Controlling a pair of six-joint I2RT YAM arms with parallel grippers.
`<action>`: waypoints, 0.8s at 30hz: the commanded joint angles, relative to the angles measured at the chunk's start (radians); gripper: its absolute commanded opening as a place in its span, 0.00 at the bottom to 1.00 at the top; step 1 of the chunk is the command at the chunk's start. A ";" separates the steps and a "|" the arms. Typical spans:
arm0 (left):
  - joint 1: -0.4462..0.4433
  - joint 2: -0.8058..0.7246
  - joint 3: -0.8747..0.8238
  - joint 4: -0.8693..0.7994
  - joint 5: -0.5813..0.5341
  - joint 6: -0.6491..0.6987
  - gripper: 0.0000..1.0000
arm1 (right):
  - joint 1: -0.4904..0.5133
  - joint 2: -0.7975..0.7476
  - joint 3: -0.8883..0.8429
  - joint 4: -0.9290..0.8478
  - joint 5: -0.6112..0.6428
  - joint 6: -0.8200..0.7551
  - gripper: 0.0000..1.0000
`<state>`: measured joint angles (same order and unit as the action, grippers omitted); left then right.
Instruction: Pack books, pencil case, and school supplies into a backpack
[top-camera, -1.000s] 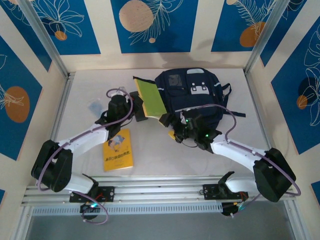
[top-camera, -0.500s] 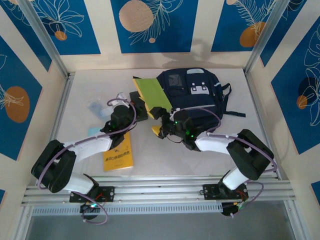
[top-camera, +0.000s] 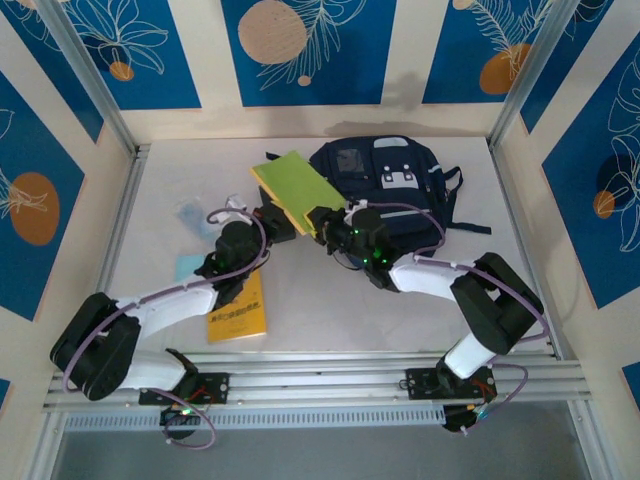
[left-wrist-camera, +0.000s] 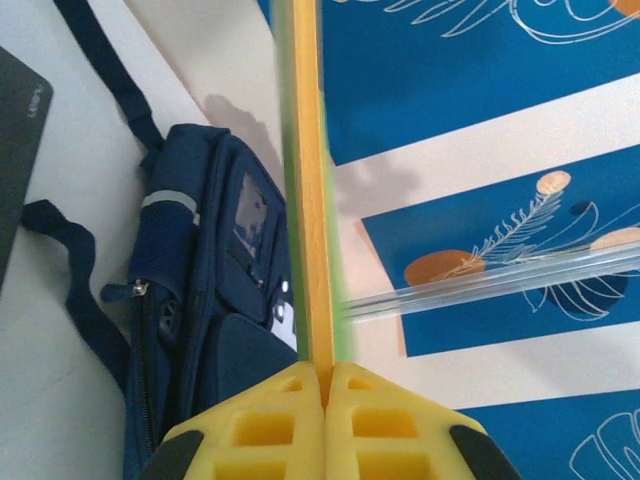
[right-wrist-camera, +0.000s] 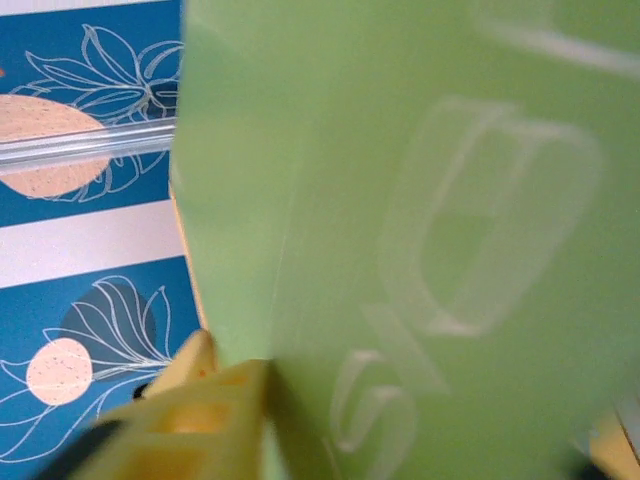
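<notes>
Green book (top-camera: 292, 190) hung tilted above worktop (top-camera: 330, 310), at 9 o'clock of backpack (top-camera: 392, 185). Risk: thin softcover could buckle or twist free if arms pulled unevenly; could also snag on backpack fabric. Left gripper (left-wrist-camera: 325, 380) jaws together, pinching book edge. Right gripper (top-camera: 323, 222) jaws clamped on book's 5 o'clock corner. Yellow book (top-camera: 237, 310) lay flat at 7 o'clock.

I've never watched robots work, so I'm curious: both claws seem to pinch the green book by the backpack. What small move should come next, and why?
Probably the left gripper should open. It and the right gripper are both shut on the green book beside the backpack; one grip likely suffices, and the right one sits nearer the bag.
</notes>
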<state>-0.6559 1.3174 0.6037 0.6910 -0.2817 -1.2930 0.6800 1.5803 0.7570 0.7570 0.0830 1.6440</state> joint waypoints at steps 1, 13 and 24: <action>-0.016 -0.052 -0.006 -0.003 0.020 0.014 0.00 | -0.021 -0.029 0.030 -0.040 0.064 -0.062 0.00; -0.050 0.033 0.186 -0.459 0.328 0.502 0.79 | -0.301 -0.351 0.097 -0.642 -0.017 -0.505 0.00; -0.202 0.421 0.734 -0.917 0.339 1.138 0.82 | -0.745 -0.489 0.165 -1.024 -0.149 -0.762 0.00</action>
<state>-0.8429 1.6466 1.2098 -0.0521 0.0051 -0.4049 0.0143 1.1252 0.8795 -0.1410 0.0132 0.9997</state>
